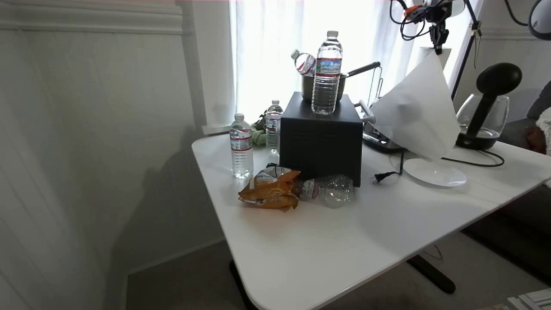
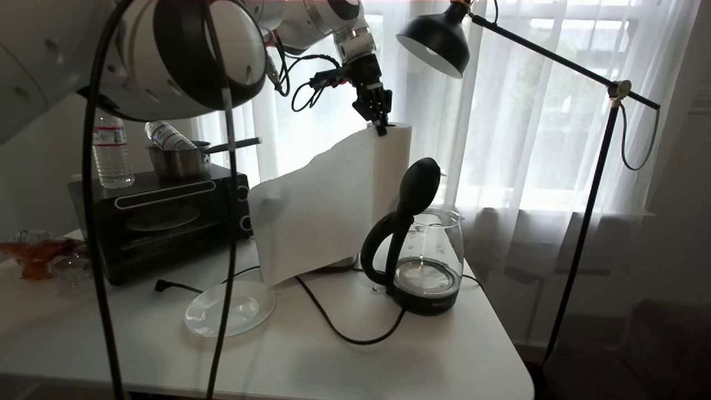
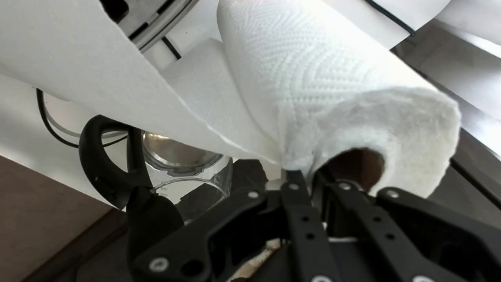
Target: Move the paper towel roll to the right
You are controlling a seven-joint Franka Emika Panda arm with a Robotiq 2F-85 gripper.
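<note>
**Gripper (image 3: 309, 178) pinching the paper towel roll (image 2: 392, 175) by one edge, loose sheet (image 2: 319, 205) spreading wide**

From where I'm standing, the roll is sitting directly below the gripper, its top end touching the fingers (image 3: 296, 192). Its foot is hiding behind the kettle (image 2: 427, 269) in an exterior view, so I can't tell whether the table (image 2: 455, 355) is bearing any of the weight.

The gripper is clamping the thick paper wall: one finger is pressing against the outside, and the other appears to be reaching into the hole (image 3: 358, 166). That is looking like a sensible place to hold, as I'm judging it. The roll should be light and squashy, its dimpled paper giving decent grip rather than sliding, and the brown core is probably giving the inner finger something firmer to push on. The pinch is biting off-centre, though, so I'm expecting the roll to tilt or twist under the gripper if it gets swung quickly.

The loose sheet is flaring out to one side, below the gripper, its lower corner hanging by the plate (image 2: 247, 311); whether they're touching, I can't say. Being thin and floppy, it's likely to drag, catch or tear, and pulling there would only be unwinding more paper. The kettle's glass is standing lower than the gripper, near the roll, and is calling for a gentle, wide path.
</note>
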